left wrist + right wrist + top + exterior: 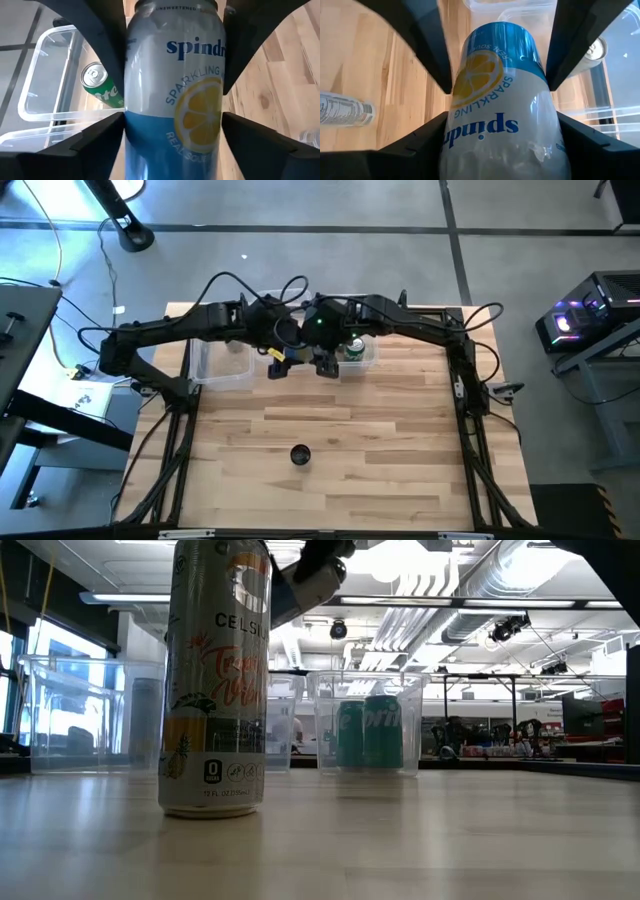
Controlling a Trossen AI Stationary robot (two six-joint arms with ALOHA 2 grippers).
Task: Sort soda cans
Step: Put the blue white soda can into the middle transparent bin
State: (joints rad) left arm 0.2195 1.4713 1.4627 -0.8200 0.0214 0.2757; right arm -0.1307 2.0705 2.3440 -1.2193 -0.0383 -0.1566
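The left end effector is closing around a silver-and-blue lemon sparkling-water can, its dark fingers on both sides of the body at mid-height. The right end effector is gripping the same can. In the high view both are meeting at upper centre of the frame, over the clear bins along the bench's far edge.

Two green cans are standing in the bin at centre-right of the low view. One can is standing alone at lower centre of the high view, and the same can shows at left in the right wrist view.

These cans are probably light, thin-walled and slick, denting under hard squeezing; the mid-body, across the cylinder's width, looks the safest hold.
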